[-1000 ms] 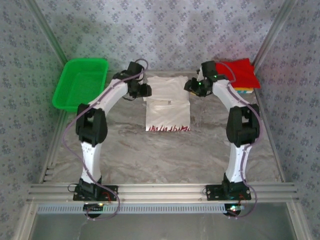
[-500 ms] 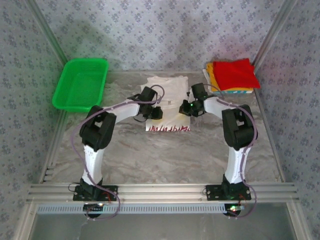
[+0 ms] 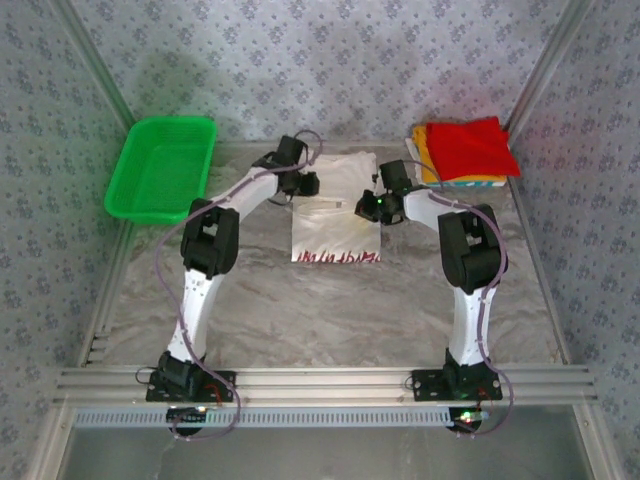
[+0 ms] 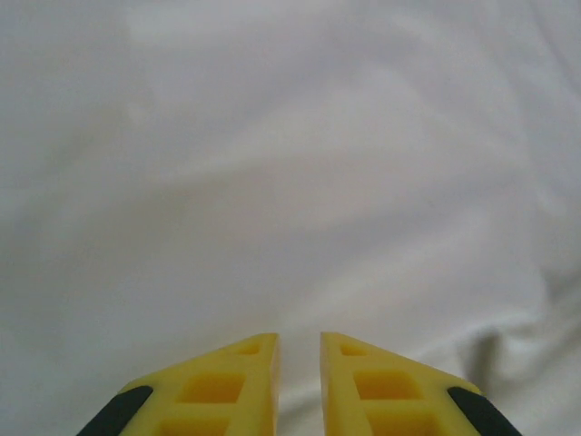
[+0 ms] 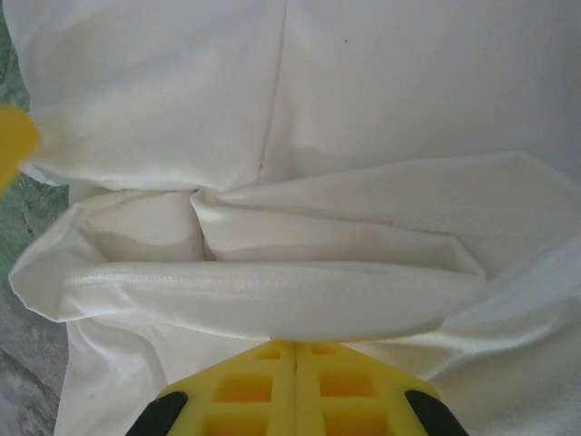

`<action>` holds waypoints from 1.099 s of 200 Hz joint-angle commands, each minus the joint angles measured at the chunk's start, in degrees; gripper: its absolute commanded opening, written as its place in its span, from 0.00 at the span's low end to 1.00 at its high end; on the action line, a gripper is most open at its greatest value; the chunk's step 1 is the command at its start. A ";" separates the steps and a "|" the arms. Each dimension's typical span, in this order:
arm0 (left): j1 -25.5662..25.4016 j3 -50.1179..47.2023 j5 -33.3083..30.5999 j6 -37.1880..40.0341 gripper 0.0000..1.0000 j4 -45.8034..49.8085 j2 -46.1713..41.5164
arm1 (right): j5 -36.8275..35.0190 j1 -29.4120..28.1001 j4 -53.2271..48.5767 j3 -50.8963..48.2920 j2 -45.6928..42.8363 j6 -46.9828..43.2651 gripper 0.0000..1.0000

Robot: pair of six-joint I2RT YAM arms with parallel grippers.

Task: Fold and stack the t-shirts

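Shirts sit in two places on the tabletop (image 3: pixel 330 310). The white t-shirt (image 3: pixel 335 225) lies at the middle of the far half, between the two arms. Its near part is folded into a flat upright rectangle with a band of red, flame-like print (image 3: pixel 337 257) along the near edge. Its far part spreads wider and looks rumpled.

At the far right corner is a stack of folded squares. A red t-shirt (image 3: pixel 472 148) lies on top, and a yellow-orange t-shirt (image 3: pixel 424 160) shows at the left edge beneath it. The stack is well apart from the white t-shirt. A green mesh basket (image 3: pixel 160 175) stands at the far left corner.

The left gripper (image 4: pixel 299 341) is down on the far left part of the white t-shirt. Its yellow fingers are drawn almost together, with white cloth visible beyond the thin slit between them, and they are opening. The cloth around it is smooth, with soft creases at lower right.

The right gripper (image 5: pixel 296 345) is at the shirt's right side, its fingers pressed fully together. It grasps a doubled fold of the white cloth. In the right wrist view that fold has a stitched hem, bulges in layered pleats just above the fingertips, and has a straight seam running up the flat cloth behind it.
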State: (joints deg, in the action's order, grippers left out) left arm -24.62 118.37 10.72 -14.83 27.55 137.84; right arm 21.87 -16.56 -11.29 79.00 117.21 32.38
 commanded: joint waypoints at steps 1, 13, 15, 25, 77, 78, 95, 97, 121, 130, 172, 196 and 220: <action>2.21 10.40 -2.79 3.39 0.19 8.85 2.69 | -0.30 -0.58 -0.97 1.87 0.21 0.10 0.00; 2.63 12.97 -2.73 3.80 0.19 10.35 1.00 | -0.54 -0.97 -1.77 2.71 0.62 -0.33 0.00; 2.64 12.97 -2.72 3.83 0.19 10.40 0.47 | -0.63 -1.01 -1.91 2.82 0.75 -0.37 0.00; 2.49 11.30 -2.77 3.54 0.20 9.57 -3.28 | -0.86 -1.10 -1.91 3.53 1.47 -0.56 0.00; -2.61 -33.50 0.86 -3.70 0.26 -20.01 -34.83 | 0.19 0.24 -0.47 13.36 10.17 1.15 0.00; -2.79 -34.19 0.96 -3.71 0.26 -20.49 -35.18 | 0.24 0.22 -0.43 13.54 10.25 1.22 0.00; -6.65 -45.09 3.55 -2.07 0.26 -27.40 -39.74 | 0.70 0.96 -0.41 16.12 11.28 2.01 0.00; -7.10 -46.00 3.90 -1.63 0.26 -28.00 -39.93 | 0.71 1.06 -0.34 16.34 11.33 2.12 0.00; -9.98 -49.06 7.42 2.64 0.25 -27.51 -36.59 | 1.43 1.47 -1.30 18.61 10.96 2.34 0.00; -10.13 -47.21 6.94 3.21 0.23 -25.38 -34.09 | 2.33 1.41 -1.30 18.90 10.42 2.54 0.00; -7.46 -37.84 4.32 6.41 0.20 -23.98 -23.30 | 4.77 0.65 -1.58 14.07 1.36 2.95 0.00; -4.10 -30.75 4.95 6.73 0.18 -21.70 -17.21 | 4.72 0.50 -1.35 7.36 -7.29 2.99 0.00; -0.98 -21.72 3.73 7.30 0.18 -16.05 -11.24 | 4.70 -0.51 -1.14 -0.18 -17.15 3.21 0.00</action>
State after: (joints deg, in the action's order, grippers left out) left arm -28.56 88.09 15.44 -9.45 6.70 122.37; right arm 25.43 -16.16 -11.92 84.36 110.13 34.94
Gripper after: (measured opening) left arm 0.180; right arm 0.065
